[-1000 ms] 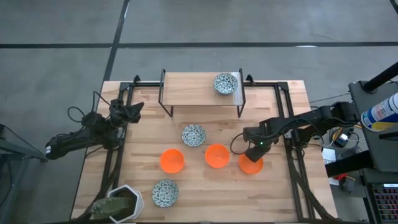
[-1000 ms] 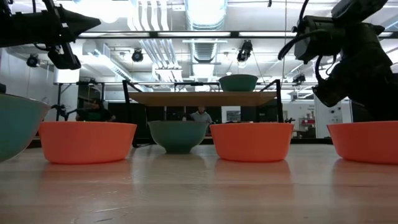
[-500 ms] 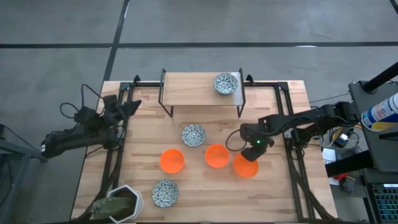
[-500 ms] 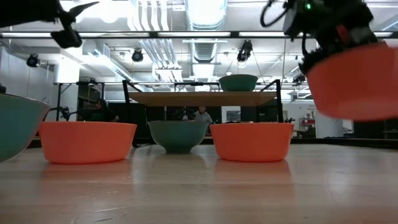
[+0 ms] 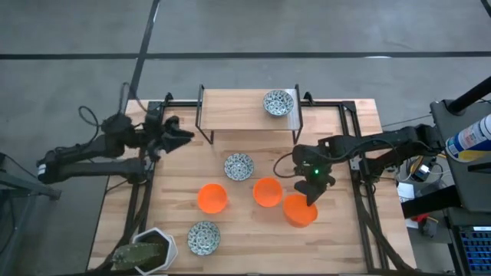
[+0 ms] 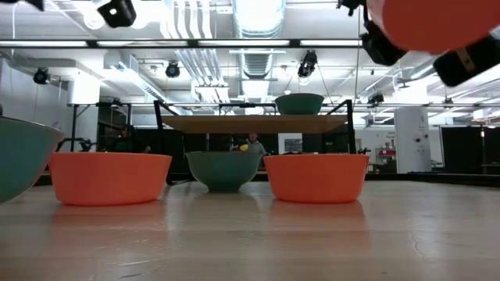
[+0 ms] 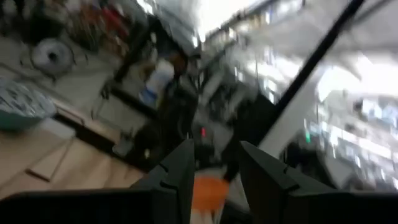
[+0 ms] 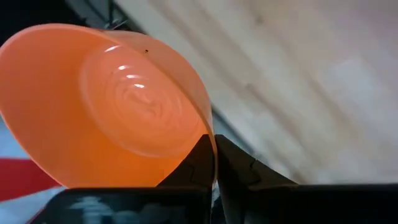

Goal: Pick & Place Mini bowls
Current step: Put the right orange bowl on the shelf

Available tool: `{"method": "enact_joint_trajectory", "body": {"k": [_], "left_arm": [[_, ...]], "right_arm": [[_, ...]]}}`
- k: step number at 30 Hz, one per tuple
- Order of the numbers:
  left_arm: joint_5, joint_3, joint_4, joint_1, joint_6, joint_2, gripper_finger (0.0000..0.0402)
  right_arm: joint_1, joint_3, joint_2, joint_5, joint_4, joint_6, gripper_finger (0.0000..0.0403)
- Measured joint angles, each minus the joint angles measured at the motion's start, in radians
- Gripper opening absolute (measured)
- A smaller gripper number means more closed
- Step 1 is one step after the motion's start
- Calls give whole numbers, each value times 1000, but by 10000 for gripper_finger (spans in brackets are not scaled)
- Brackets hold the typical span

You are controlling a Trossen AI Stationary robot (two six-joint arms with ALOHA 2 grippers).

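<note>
My right gripper (image 5: 311,192) is shut on an orange mini bowl (image 5: 299,210), held above the table's right half; the low view shows that bowl (image 6: 430,22) high up. Two more orange bowls (image 5: 212,198) (image 5: 267,192) and two speckled bowls (image 5: 238,166) (image 5: 203,238) stand on their bases on the wooden table. A third speckled bowl (image 5: 278,102) sits on the raised shelf (image 5: 238,113) at the back. My left gripper (image 5: 182,136) hovers open over the table's left edge, beside the shelf, with nothing between its fingers (image 7: 180,177). My right gripper pinches the orange bowl's rim (image 8: 210,140) between its two fingers, one finger (image 8: 196,167) inside the bowl and the other (image 8: 245,173) outside. The fingers come from above, slanting down. The bowl hangs lifted clear of the table.
A white hexagonal plant pot (image 5: 149,251) stands at the near left corner. Black frame rails (image 5: 143,192) run along both table sides. Bare wood (image 5: 337,238) lies near the front right. People show in the room beyond the table.
My right gripper has lifted the orange bowl off the table and carried it a little toward the near and left edges, well clear of the wood. My left gripper has risen and moved toward the shelf.
</note>
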Motion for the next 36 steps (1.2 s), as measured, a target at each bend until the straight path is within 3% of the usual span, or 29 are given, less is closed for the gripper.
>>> {"method": "enact_joint_trajectory", "body": {"k": [8, 22, 27, 36], "left_arm": [[189, 219, -116, -6, 126, 243, 117], [250, 435, -116, -148, 331, 531, 117], [249, 498, -116, -207, 386, 631, 117], [247, 660, -120, -298, 469, 817, 117]], "right_arm": [[0, 42, 0, -134, 46, 114, 8], [-2, 24, 1, -296, 151, 287, 8], [-21, 22, 1, -280, 177, 310, 8], [-34, 14, 76, -243, 425, 437, 8]]}}
